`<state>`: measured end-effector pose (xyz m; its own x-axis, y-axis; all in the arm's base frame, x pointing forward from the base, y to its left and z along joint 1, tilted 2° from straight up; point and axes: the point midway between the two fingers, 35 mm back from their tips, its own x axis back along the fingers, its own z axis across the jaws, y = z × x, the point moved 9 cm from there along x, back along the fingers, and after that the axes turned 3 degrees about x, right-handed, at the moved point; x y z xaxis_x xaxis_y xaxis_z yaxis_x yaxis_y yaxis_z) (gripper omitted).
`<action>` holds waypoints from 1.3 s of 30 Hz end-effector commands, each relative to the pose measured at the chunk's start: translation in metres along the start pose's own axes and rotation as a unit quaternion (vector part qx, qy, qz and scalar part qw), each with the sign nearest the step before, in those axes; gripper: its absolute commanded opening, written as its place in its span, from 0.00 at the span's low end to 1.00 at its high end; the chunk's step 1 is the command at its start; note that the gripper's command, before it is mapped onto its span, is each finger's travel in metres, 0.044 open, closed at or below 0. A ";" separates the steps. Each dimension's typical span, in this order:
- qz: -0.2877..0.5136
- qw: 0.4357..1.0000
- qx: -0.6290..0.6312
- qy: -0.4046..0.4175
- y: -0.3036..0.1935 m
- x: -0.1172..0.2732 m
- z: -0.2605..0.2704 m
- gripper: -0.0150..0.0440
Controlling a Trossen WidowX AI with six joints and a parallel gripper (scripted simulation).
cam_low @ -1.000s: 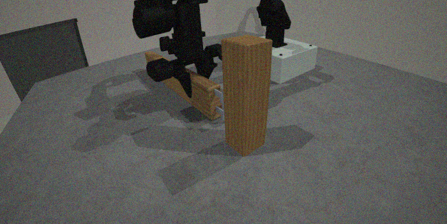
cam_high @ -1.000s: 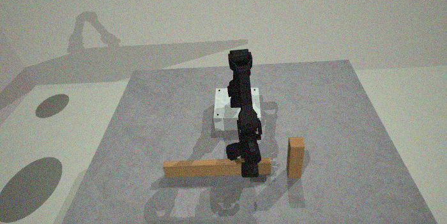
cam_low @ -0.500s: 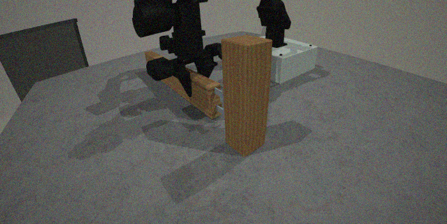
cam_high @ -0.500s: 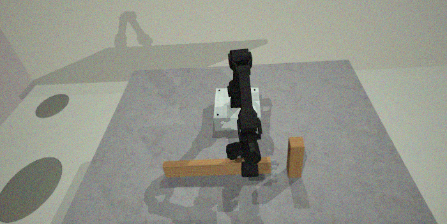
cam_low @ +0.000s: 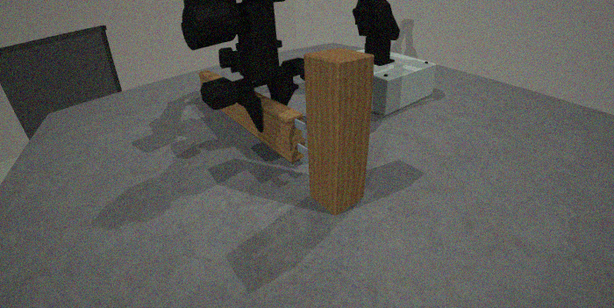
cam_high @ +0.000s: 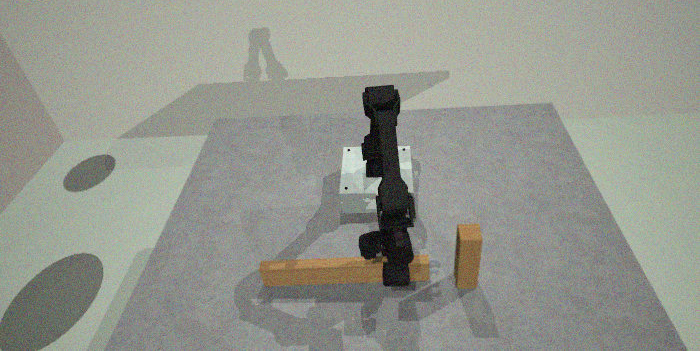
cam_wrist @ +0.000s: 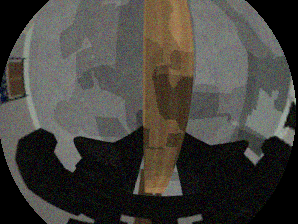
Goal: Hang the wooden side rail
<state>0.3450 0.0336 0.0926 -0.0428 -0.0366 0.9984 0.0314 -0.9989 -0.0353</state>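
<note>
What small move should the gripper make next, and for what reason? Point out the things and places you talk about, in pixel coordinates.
I would probably carry the rail (cam_high: 320, 273) (cam_low: 278, 131) (cam_wrist: 167, 65) a little toward the post (cam_high: 469, 257) (cam_low: 338, 133), hooks first, keeping the grip. The gripper (cam_high: 396, 282) (cam_low: 272, 113) (cam_wrist: 158, 127) is closed on the rail near its hook end, the hooks (cam_low: 301, 125) point at the post, and the top view shows a gap between rail and post.

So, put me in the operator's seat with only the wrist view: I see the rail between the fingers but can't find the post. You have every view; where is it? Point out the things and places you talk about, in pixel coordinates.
Observer: The post (cam_high: 468, 262) (cam_low: 338, 138) stands upright on the table, off the rail's near end, with a gap between the rail (cam_high: 320, 273) (cam_low: 281, 133) (cam_wrist: 167, 65) and it.

Operator: And what's on that end of the rail?

Observer: Two steel hooks (cam_low: 301, 125), one above the other, pointing toward the post. The post partly hides them in the exterior view.
</note>
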 end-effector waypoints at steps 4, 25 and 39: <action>-0.001 1.000 0.003 0.008 0.000 0.007 0.002 0.25; -0.001 1.000 0.003 0.008 0.000 0.010 0.002 0.25; -0.001 1.000 0.003 0.008 0.000 0.013 0.002 0.25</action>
<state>0.3449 0.0334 0.0992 -0.0432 -0.0366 0.9984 0.0319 -0.9989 -0.0353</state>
